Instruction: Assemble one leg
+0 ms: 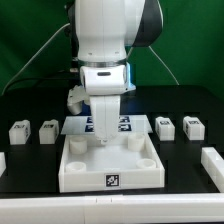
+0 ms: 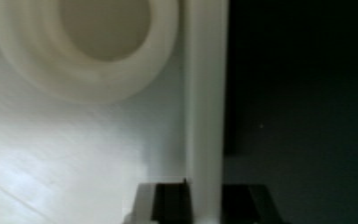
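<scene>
Leg (image 1: 48,130) lies untouched toward the exterior view's left of the tray (image 1: 88,178), my gripper (image 1: 103,142) low at its back rim; wrist view, fingertips (image 2: 162,205) straddle that rim, clamped on it; likely positioning tray, next release and fetch leg.
</scene>
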Robot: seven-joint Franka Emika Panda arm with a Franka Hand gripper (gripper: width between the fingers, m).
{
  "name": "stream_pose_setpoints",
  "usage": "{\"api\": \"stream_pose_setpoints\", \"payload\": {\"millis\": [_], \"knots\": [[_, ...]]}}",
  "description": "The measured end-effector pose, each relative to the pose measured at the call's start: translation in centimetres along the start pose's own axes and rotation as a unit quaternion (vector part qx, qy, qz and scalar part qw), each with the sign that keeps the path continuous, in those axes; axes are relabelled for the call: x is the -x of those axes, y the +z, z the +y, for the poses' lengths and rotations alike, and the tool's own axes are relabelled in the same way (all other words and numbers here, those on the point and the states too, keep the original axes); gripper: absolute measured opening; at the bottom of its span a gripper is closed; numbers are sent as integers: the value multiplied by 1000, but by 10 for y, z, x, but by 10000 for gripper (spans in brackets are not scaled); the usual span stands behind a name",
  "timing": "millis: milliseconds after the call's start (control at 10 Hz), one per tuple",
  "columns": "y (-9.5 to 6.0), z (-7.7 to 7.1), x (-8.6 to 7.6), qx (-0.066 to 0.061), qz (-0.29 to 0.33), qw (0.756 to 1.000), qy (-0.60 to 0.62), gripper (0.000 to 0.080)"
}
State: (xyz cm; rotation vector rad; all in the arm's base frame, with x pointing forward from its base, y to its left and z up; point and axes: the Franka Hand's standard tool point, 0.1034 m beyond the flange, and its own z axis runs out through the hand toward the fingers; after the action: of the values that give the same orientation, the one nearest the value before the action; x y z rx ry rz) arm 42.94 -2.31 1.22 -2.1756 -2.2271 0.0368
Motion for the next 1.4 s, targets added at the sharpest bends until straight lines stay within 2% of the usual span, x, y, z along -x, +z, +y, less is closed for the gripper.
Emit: {"api": "stream_pose_setpoints", "payload": {"millis": [200, 400, 800, 1000, 1100, 1400], "knots": [[-2, 5, -1, 4, 0, 1000, 2, 61], [-3, 19, -9, 10, 2, 1000, 8, 61], [-4, 64, -46, 28, 12, 999, 20, 61], [-1, 67, -51, 0, 9, 1000, 22, 61], [-1, 67, -55, -10, 9, 1000, 22, 62], [-1, 68, -76, -23, 9, 999, 23, 64]]}}
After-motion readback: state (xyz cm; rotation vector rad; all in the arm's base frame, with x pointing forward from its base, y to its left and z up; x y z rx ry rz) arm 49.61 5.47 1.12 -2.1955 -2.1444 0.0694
